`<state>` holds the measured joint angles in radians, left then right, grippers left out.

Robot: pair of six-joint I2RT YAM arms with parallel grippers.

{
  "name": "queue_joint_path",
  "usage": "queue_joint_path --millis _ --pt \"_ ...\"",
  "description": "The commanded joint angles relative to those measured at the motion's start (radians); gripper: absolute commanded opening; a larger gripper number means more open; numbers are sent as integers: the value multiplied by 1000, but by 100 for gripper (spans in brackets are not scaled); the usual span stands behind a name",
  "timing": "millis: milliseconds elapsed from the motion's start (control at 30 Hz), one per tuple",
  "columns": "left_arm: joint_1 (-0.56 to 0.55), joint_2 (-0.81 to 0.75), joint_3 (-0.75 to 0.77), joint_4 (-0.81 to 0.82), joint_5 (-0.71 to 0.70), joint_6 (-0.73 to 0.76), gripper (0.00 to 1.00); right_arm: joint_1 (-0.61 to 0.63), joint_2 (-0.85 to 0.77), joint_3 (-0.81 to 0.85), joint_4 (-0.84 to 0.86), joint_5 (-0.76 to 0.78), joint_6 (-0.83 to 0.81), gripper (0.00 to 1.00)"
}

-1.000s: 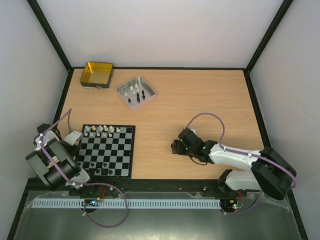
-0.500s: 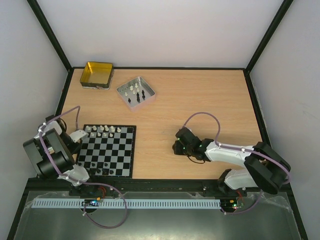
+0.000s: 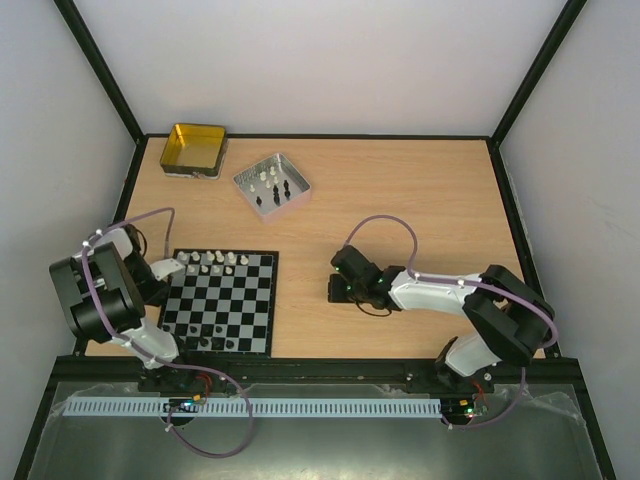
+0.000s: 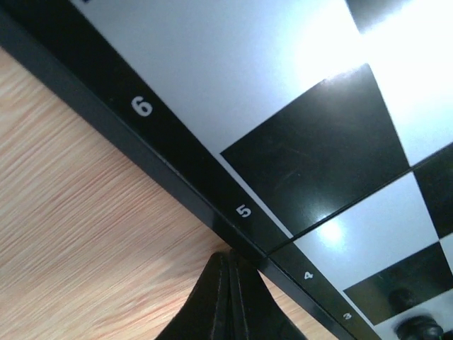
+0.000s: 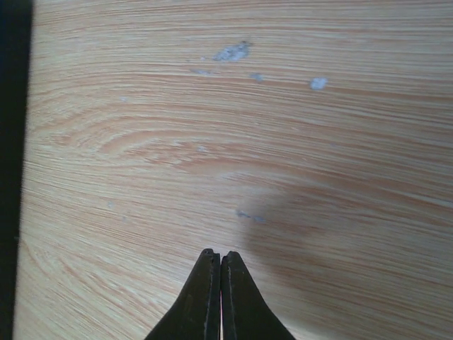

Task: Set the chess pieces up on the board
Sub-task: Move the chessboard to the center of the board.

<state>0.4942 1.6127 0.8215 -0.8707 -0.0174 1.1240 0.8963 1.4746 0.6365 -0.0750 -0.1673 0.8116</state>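
Observation:
The board (image 3: 225,305) lies near the table's front left. Several white chess pieces (image 3: 210,262) line its far row, and a few black ones (image 3: 205,343) stand at its near edge. More pieces lie in the silver tray (image 3: 272,184). My left gripper (image 3: 164,290) is shut and empty. In the left wrist view, its tips (image 4: 232,256) touch the board's black left border (image 4: 244,212) by the marks 5 and 4. My right gripper (image 3: 332,290) is shut on nothing, low over bare wood to the right of the board (image 5: 220,255).
A gold-yellow tin (image 3: 194,150) sits at the far left corner, beside the tray. Black pieces (image 4: 417,327) show at the lower right of the left wrist view. A dark strip (image 5: 10,142) runs down the left edge of the right wrist view.
The right gripper has shut and moved left toward the board. The left arm has swung in against the board's left edge, and the board has slid slightly right.

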Motion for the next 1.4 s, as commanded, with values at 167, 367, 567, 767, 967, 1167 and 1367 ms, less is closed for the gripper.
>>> queue_joint_path --millis 167,367,567,767,967,1167,1367 --pt "-117 144 -55 -76 181 7 2 22 54 63 -6 2 6 2" --pt "-142 205 -4 -124 263 26 2 32 80 76 0 0 13 2" --pt "-218 250 42 -146 337 5 2 33 93 89 -11 8 8 2" --pt "-301 254 65 -117 382 -51 2 32 85 88 -26 36 4 2" --pt "-359 279 106 -61 427 -131 2 32 88 80 -35 69 1 2" --pt "-405 305 124 -33 452 -175 2 31 70 83 -80 127 -14 2" --pt "-437 325 155 -16 481 -213 2 27 52 68 -98 166 -23 2"
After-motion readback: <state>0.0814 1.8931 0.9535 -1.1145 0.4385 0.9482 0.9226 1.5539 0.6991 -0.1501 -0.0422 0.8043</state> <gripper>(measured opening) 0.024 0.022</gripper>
